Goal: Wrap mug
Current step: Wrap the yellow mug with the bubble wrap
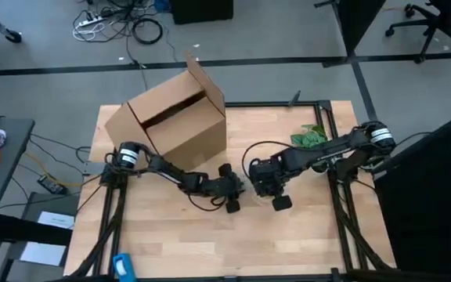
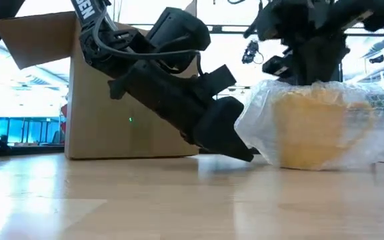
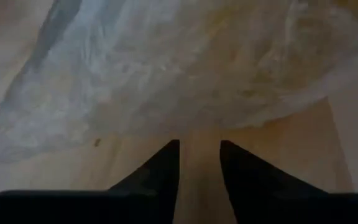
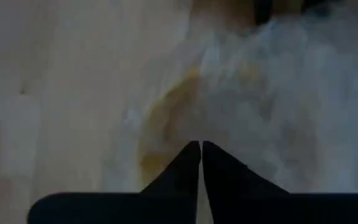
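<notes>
Your left gripper (image 3: 199, 158), fingers slightly apart and empty, rests just beside the crinkly clear plastic sheet (image 2: 325, 120). That sheet covers the small yellow-orange glossy mug (image 2: 309, 133). Your right gripper (image 4: 201, 155), fingers closed together, points at the wrapped bundle from above.

Yellow-orange mug (image 2: 312, 130), brown box (image 2: 122, 100)

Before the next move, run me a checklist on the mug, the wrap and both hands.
1. Mug covered by plastic sheet: ok, sheet drapes over it.
2. Mug resting on table: ok.
3. Left hand open, low at the sheet's edge: ok, bare wood shows between its fingers.
4. Right hand shut above the wrapped mug: ok; whether it pinches the sheet, cannot tell.
5. Sheet tucked under the mug: cannot tell.
6. Cardboard box apart from the mug: ok.
</notes>
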Motion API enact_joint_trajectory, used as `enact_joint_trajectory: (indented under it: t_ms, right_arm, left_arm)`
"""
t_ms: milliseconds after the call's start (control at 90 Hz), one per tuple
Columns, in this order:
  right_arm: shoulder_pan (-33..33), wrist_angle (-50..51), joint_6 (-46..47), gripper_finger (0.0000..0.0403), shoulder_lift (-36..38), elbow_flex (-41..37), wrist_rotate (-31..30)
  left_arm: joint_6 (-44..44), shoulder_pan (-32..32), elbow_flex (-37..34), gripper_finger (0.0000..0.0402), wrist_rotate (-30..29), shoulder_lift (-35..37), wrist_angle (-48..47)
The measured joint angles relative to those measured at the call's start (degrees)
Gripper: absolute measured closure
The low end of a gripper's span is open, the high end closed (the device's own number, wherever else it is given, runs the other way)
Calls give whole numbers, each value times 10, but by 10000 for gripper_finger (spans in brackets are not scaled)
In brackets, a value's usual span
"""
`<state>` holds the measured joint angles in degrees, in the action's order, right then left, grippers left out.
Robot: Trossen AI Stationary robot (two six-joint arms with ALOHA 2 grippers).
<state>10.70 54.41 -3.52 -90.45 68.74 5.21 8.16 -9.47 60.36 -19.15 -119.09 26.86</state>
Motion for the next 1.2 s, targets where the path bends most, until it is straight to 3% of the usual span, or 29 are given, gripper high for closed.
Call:
enact_joint_trajectory:
  t_ms: [122, 278, 433, 767, 1200]
  right_arm:
    - [0, 47, 13, 403, 18, 16, -17]
    - [9, -18, 4, 403, 29, 21, -34]
    - [9, -85, -14, 403, -8, -5, -33]
    - [8, -100, -16, 403, -106, -54, -16]
    - [7, 35, 11, 403, 35, 13, -28]
  left_arm:
    - [1, 0, 0, 301, 0, 0, -1]
    - [6, 0, 0, 301, -1, 0, -1]
    - [15, -3, 0, 301, -1, 1, -4]
    - [26, -18, 1, 301, -6, 2, -37]
    - [30, -23, 2, 301, -7, 5, -54]
